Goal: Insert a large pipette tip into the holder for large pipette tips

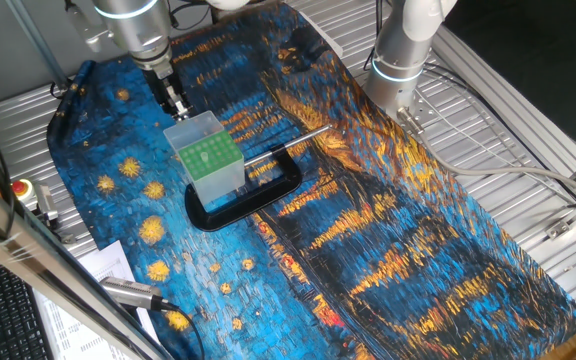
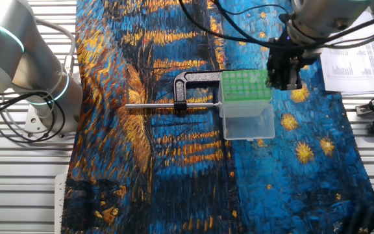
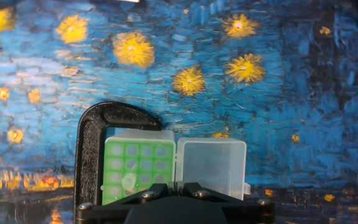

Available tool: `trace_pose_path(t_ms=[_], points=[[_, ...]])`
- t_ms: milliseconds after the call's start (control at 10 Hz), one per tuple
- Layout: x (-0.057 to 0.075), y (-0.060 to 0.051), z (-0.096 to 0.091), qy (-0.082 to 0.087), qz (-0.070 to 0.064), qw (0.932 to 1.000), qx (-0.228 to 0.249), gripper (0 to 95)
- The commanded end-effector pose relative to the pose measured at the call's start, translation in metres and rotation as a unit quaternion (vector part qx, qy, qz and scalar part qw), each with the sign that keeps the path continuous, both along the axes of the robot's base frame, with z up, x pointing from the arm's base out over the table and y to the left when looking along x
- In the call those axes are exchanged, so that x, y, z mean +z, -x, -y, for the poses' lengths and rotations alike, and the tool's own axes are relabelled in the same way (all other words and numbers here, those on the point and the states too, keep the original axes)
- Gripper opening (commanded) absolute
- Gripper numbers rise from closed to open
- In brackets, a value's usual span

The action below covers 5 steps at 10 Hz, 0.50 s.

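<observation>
The holder [image 1: 211, 152] is a translucent box with a green holed top plate. Its clear lid [image 3: 210, 165] is open beside the plate. The holder also shows in the other fixed view [image 2: 244, 86] and in the hand view [image 3: 138, 171]. My gripper [image 1: 176, 103] hangs just above and behind the holder, at its edge in the other fixed view [image 2: 284, 73]. The jaws are shut and hold nothing. A pale round spot [image 3: 129, 182] sits in one hole of the plate.
A black loop-shaped clamp frame [image 1: 253, 200] surrounds the holder, with a shiny metal rod [image 1: 293, 142] sticking out to its side. A painted blue-and-yellow cloth [image 1: 388, 250] covers the table. A second robot base [image 1: 403, 60] stands at the far edge. Papers and a keyboard [image 1: 8, 310] lie beyond the cloth.
</observation>
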<state>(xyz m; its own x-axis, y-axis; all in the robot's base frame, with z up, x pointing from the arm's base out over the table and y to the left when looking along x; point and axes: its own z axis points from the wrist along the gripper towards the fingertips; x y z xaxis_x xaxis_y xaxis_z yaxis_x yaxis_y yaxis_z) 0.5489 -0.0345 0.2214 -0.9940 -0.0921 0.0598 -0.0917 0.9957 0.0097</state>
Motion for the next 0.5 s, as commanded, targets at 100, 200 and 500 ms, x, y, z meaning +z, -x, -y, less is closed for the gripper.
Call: trace_pose_path(t_ms=[100,200,500], points=[[0.0005,0.0027,0.0004,0.001,0.006,1.0,0.001,0.0],[0.0005,0.0027,0.0004,0.0,0.006,1.0,0.002,0.0],[0.0005,0.0027,0.0004,0.0,0.008,1.0,0.004,0.0]])
